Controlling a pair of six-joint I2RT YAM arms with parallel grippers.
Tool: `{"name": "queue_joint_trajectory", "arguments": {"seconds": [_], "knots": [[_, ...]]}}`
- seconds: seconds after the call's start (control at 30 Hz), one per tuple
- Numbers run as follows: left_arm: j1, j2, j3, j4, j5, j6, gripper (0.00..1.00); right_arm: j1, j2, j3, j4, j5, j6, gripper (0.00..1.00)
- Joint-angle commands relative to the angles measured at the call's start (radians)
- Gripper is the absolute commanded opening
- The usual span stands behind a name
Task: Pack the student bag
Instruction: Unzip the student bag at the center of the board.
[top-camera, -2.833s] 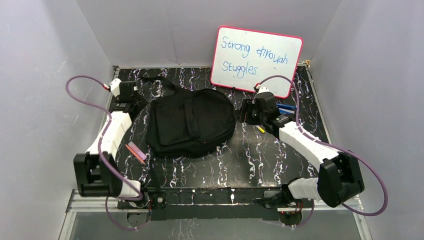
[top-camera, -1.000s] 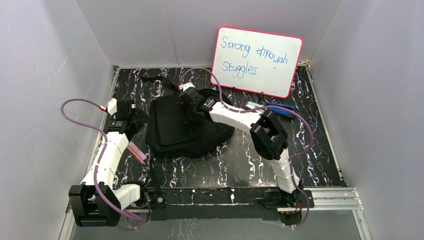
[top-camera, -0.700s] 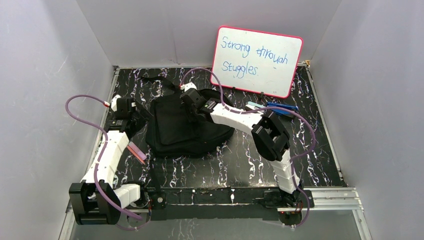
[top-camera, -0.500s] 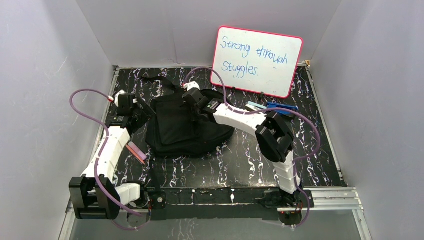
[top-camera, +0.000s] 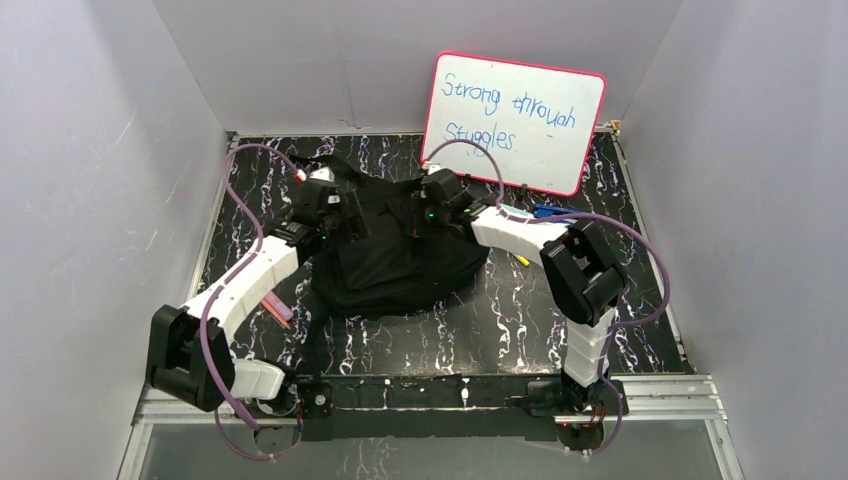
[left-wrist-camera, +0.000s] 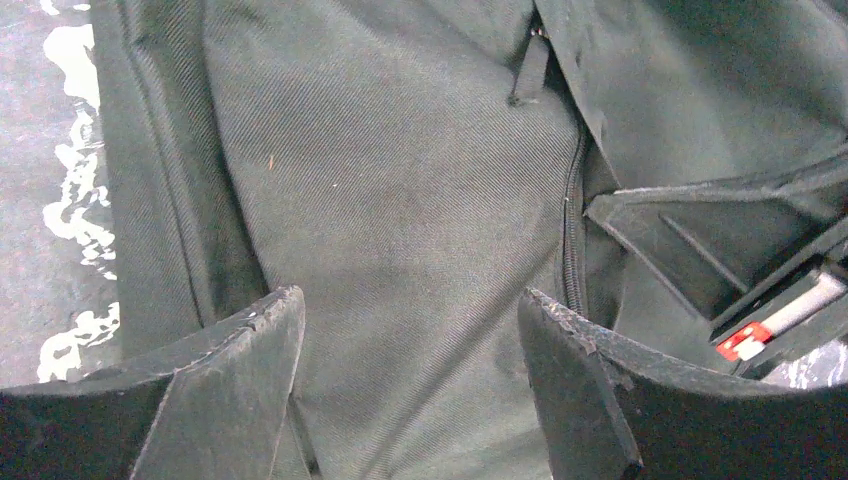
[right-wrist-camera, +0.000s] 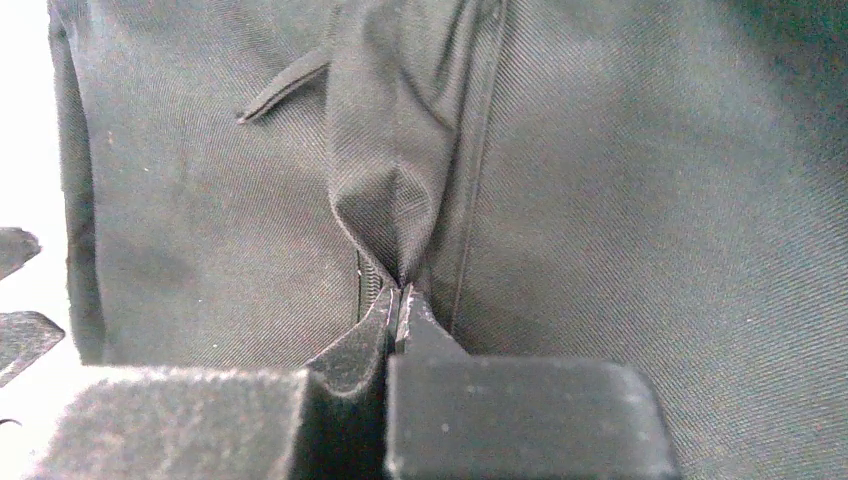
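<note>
I have the student bag (top-camera: 400, 262) lying in the middle of the surface (top-camera: 500, 320), with both arms reached over its far edge. My right gripper (right-wrist-camera: 398, 300) is pinched tight on a raised fold of the black fabric just beside a zip seam. I read this as the opening step: pin the cloth so a zip can be drawn. My left gripper (left-wrist-camera: 408, 305) hangs wide apart just above the bag, holding nothing, with a zip line (left-wrist-camera: 572, 230) beside one finger and a pull tab (left-wrist-camera: 527, 70) further ahead. Next, I judge, the left must reach that tab and close on it while the right pulls the fold taut; soft cloth may bunch or slip. A small yellow item (top-camera: 520, 258) and a pink one (top-camera: 272, 303) lie unpacked beside the bag.
</note>
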Motion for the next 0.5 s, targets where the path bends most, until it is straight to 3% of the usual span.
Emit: {"name": "queue_joint_trajectory", "arguments": {"seconds": [0.0,0.2,0.47], "knots": [[-0.069,0.052,0.072,0.027,-0.035,0.064,0.75,-0.11,-0.06,-0.142,0.228,-0.286,0.129,0.0],[-0.125,0.155,0.115,0.03,-0.087,0.059,0.75,-0.156,-0.061,-0.216,0.38,-0.459,0.146,0.0],[-0.169,0.252,0.135,0.057,-0.145,0.009,0.76,-0.156,-0.066,-0.261,0.459,-0.546,0.175,0.0]]}}
